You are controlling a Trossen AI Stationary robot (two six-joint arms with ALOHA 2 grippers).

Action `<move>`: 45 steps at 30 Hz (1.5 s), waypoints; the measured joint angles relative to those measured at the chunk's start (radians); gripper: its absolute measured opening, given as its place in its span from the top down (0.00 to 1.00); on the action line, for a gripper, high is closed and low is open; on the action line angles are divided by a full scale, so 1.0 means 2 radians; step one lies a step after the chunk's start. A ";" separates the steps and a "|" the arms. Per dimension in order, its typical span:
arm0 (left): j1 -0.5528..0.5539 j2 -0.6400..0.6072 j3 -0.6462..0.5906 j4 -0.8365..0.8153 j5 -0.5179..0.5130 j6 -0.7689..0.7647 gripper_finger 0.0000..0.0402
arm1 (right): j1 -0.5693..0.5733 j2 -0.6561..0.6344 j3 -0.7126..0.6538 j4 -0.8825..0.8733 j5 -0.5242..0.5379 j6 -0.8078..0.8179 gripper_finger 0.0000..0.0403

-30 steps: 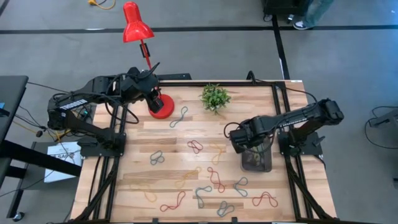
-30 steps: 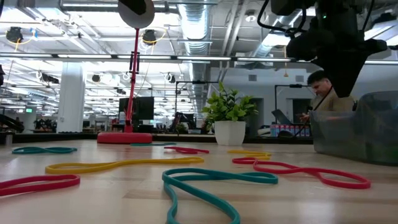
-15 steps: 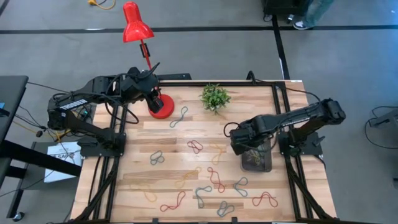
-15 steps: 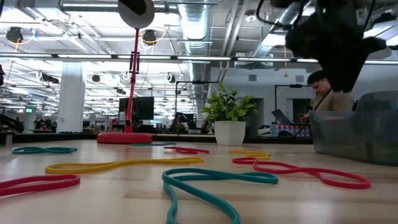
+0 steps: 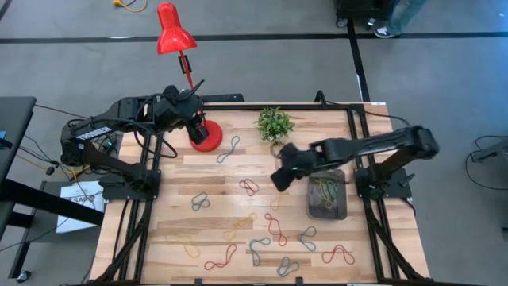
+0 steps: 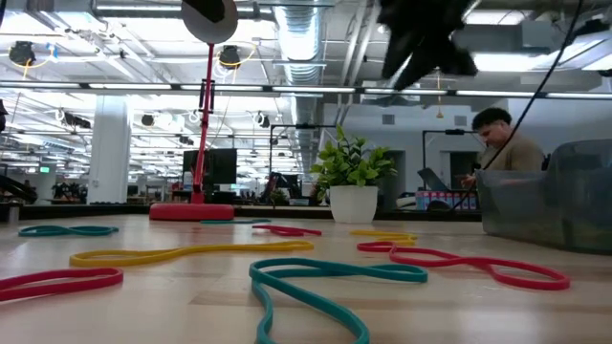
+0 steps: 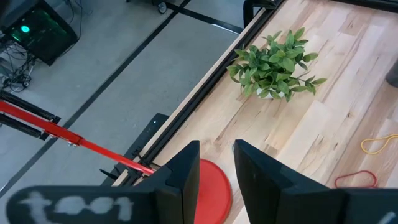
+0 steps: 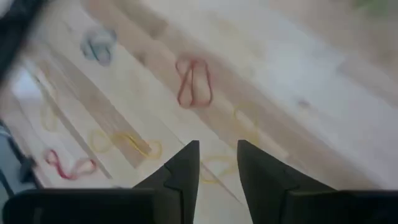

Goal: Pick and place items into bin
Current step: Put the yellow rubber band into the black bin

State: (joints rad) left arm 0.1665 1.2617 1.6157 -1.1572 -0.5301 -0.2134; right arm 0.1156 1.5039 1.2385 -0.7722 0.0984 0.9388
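Note:
Many thin twisted band items lie flat on the wooden table: a red one (image 5: pixel 249 187) (image 8: pixel 194 82), a yellow one (image 5: pixel 276 193), a grey-blue one (image 5: pixel 199 202), a teal one (image 5: pixel 228 148) and more near the front edge. The dark see-through bin (image 5: pixel 327 195) (image 6: pixel 555 196) stands at the right with a few bands in it. My right gripper (image 5: pixel 284 171) (image 8: pixel 217 163) hangs open above the table just left of the bin, over the yellow band, holding nothing. My left gripper (image 5: pixel 194 119) (image 7: pixel 216 163) waits open above the red lamp base (image 7: pixel 211 190).
A red desk lamp (image 5: pixel 175 38) stands on its round base (image 5: pixel 206 137) at the far left. A small potted plant (image 5: pixel 275 124) (image 6: pixel 352 177) is at the far middle. A black frame rail (image 5: pixel 359 135) edges the table. A person (image 6: pixel 497 143) sits in the room beyond.
My right gripper has left the space over the bin, risen and swung toward the table's left edge, tipping up from a steep downward pitch. It now hangs over the bare wood beside the bin. The bin and the bands on the table have stayed put.

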 joint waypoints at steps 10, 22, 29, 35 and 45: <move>0.000 0.000 0.000 -0.002 0.005 0.000 0.77 | -0.024 0.147 -0.001 -0.001 -0.071 -0.027 0.78; 0.000 0.000 0.000 -0.003 0.014 0.004 0.77 | -0.025 0.203 -0.001 0.000 -0.062 -0.045 0.78; 0.000 0.000 0.000 -0.005 0.019 0.004 0.77 | -0.026 0.237 0.005 0.006 -0.063 -0.052 0.78; 0.000 0.000 0.000 -0.005 0.023 0.004 0.77 | -0.026 0.233 0.003 0.014 -0.063 -0.061 0.80; 0.000 0.000 0.000 -0.001 0.023 0.003 0.77 | -0.027 0.223 0.020 0.010 -0.104 -0.112 0.98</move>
State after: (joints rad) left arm 0.1661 1.2613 1.6161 -1.1600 -0.4843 -0.2067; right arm 0.0615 1.9493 1.2785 -0.7514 -0.1092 0.7153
